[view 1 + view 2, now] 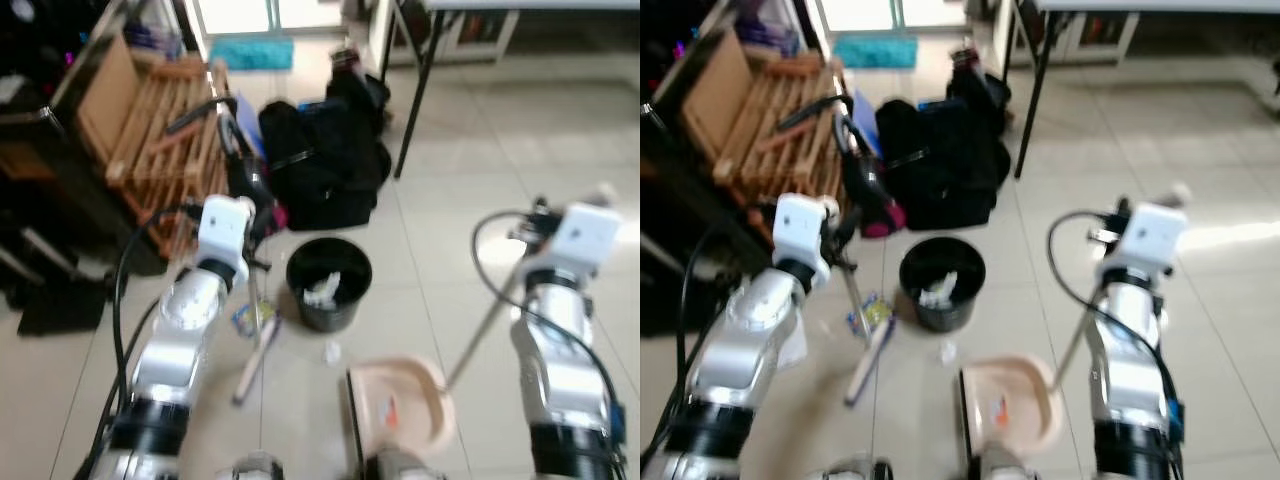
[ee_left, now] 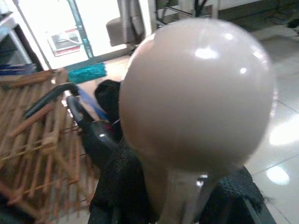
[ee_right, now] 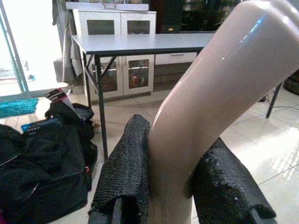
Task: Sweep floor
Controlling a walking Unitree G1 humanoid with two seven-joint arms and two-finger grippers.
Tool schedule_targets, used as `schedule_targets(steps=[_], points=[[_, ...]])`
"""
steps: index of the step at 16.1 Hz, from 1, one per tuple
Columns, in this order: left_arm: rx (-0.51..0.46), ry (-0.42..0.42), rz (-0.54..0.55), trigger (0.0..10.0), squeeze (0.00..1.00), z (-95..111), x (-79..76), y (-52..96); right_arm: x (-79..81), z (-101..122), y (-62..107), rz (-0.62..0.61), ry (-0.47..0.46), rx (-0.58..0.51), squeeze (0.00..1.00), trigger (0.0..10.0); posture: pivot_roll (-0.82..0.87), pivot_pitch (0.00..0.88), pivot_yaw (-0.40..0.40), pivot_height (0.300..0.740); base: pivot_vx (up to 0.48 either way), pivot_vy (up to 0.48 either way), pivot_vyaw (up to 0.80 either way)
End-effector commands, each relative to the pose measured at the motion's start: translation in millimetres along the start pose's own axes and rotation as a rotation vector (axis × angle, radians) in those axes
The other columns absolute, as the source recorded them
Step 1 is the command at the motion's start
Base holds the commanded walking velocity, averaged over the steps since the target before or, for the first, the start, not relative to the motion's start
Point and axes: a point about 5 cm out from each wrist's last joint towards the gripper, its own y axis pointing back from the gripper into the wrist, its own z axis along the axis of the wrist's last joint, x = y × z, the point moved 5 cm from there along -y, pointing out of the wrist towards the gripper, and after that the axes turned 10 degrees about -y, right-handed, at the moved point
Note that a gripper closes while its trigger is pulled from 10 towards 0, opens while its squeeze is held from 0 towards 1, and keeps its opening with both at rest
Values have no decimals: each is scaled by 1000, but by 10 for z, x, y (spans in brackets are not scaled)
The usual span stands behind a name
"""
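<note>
Far left, a slatted wooden rack (image 1: 160,125) leans by dark shelving, and a vacuum cleaner (image 1: 240,165) stands just beside it. Left arm is raised over the tile floor (image 1: 470,170); left end effector (image 2: 182,205) is clenched on the broom handle (image 2: 196,93), whose rounded beige knob sits right at the lens in the left wrist view, black fingers (image 2: 117,186) pressing either side of the neck below it. From the head views, the thin broom shaft (image 1: 262,300) drops from that end effector toward the floor, and the pale broom head (image 1: 258,355) lies angled on the tiles below the arm. A small colourful wrapper (image 1: 243,318) lies just beside it. Black duffel bags (image 1: 325,160) are piled behind. A black round bin (image 1: 328,282) with white paper inside stands on the floor between the arms, near the bags. A small white scrap (image 1: 331,351) lies on the tiles just in front of the bin. A beige dustpan (image 1: 400,400) rests on the floor near the robot's feet, with a small orange bit in it. Its long pale handle (image 1: 485,325) slants up to the right arm. Right end effector (image 3: 170,186) is clenched on the dustpan handle's curved top, fingers (image 3: 126,163) touching both sides. A dark-legged bench (image 3: 140,44) stands behind, white cabinets beyond it.
</note>
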Motion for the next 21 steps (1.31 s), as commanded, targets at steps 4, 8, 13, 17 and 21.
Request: schedule_targets(steps=[4,8,13,17,21], points=[[2,-3,32,10000,0,-21,71,94,-49,9,9,-34,22,-19,0,10000,-26,141,12,740,0,0,0],[-4,-16,48,10000,0,-11,110,44,-90,74,-70,-81,27,-83,0,10000,-16,167,22,740,0,0,0],[-45,-6,41,10000,0,77,112,-52,-14,244,-204,-97,-1,-246,0,10000,50,274,39,740,0,0,0],[-89,-4,54,10000,0,170,176,-52,145,359,-301,-55,62,-344,0,10000,85,373,78,740,0,0,0],[-169,-4,123,10000,0,364,312,-55,277,481,-388,-15,83,-413,0,10000,116,433,99,740,0,0,0]])
